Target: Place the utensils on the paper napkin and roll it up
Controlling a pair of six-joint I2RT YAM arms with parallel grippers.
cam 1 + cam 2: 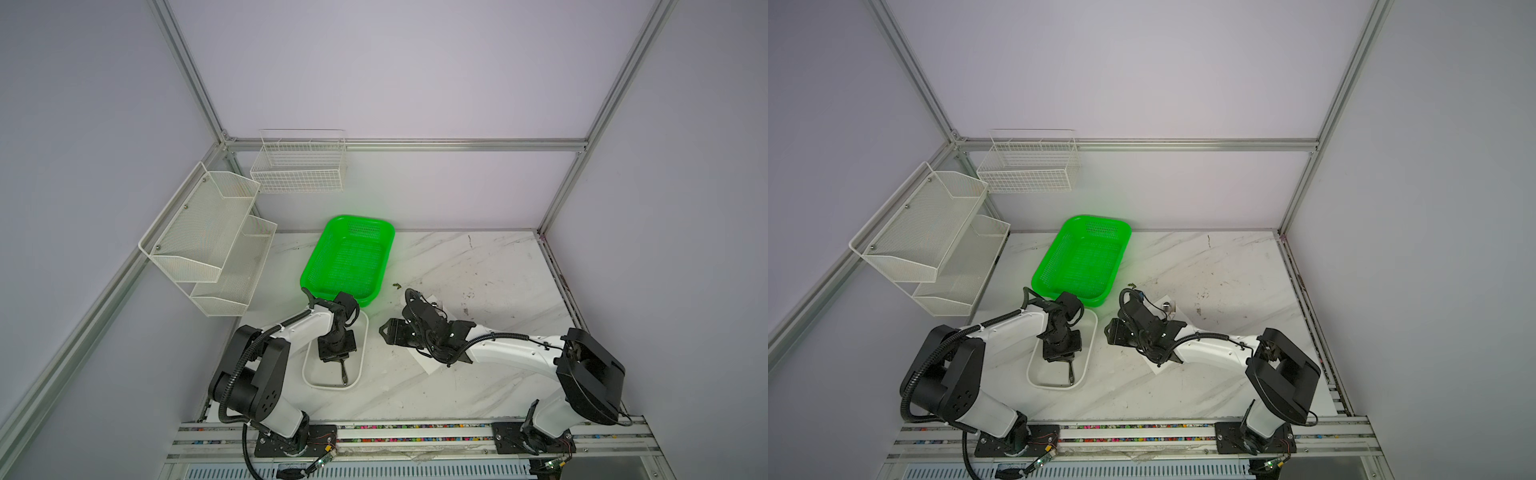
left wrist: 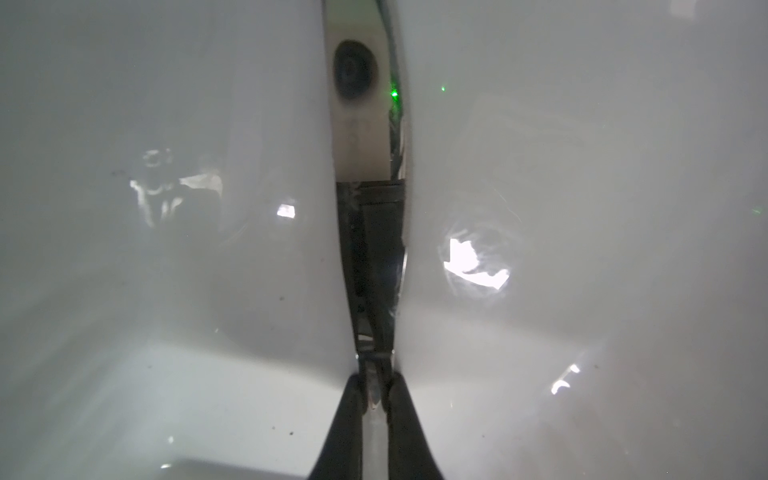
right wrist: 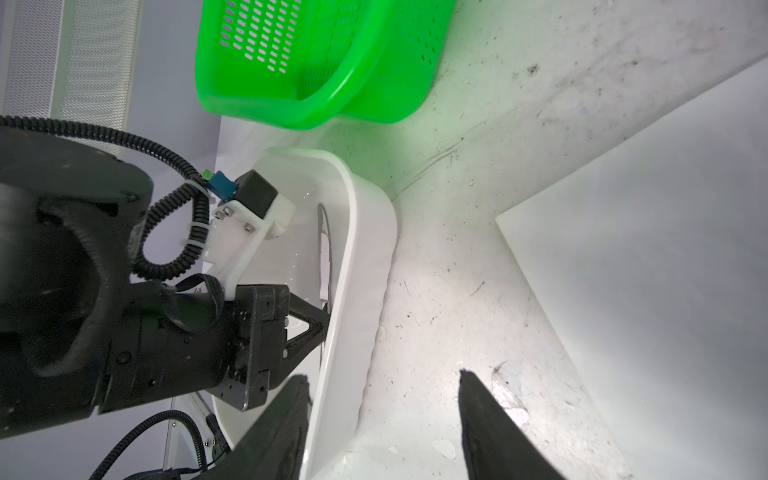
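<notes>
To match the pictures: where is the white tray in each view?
In a top view: white tray, lower part, left of centre.
In a top view: tray, further left.
Left wrist: tray floor fills most of the picture.
Right wrist: tray, centre.
Landmark: green basket, next to the tray; absent from left wrist.

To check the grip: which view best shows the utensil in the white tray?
The left wrist view: the utensil fills the middle, pinched by the left pincer. The right wrist view shows a thin strip; both top views, only its end.
</notes>
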